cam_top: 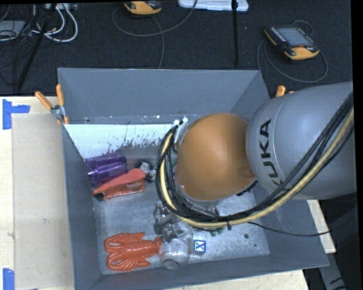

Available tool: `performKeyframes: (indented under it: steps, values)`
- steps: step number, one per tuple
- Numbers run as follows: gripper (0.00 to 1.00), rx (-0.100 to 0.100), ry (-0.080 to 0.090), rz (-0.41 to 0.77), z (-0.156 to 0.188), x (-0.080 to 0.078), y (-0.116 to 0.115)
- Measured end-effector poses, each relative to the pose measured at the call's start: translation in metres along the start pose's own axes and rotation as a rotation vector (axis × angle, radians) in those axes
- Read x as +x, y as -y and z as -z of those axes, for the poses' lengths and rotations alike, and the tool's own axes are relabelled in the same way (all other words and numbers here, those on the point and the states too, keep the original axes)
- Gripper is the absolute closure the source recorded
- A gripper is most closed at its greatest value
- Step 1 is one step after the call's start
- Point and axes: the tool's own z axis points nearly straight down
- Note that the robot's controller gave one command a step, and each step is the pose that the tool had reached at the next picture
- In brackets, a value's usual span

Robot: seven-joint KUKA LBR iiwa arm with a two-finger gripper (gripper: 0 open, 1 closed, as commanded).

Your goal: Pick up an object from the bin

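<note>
The grey KUKA arm [300, 143] with its orange cover reaches in from the right and hides much of the grey metal bin [77, 234]. Its gripper [165, 223] hangs low over the near part of the bin floor. Whether it is released or clenched cannot be told, as cables and the wrist block the sight of it.

Just below the gripper, close to the near wall, lies a pale greyish lump [175, 251] that looks see-through and crumpled. I cannot tell whether the gripper touches it. An orange-red lobster toy [130, 251] lies flat just left of the lump, touching it. Further back on the left are a red-orange tool [120, 184] and, behind it, a purple cup [106, 167] on its side. A small white tag [199, 246] with a blue cross sits right of the lump.

The bin floor is scuffed and speckled. Beyond the bin, dark flooring [213, 45] carries cables and a yellow-black handset [291, 41].
</note>
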Motion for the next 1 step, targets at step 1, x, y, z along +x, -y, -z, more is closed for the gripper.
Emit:
performKeyframes:
  steps: [1]
  values:
    - [0.0, 0.0, 0.0, -0.002, -0.0001, 0.0, 0.0004]
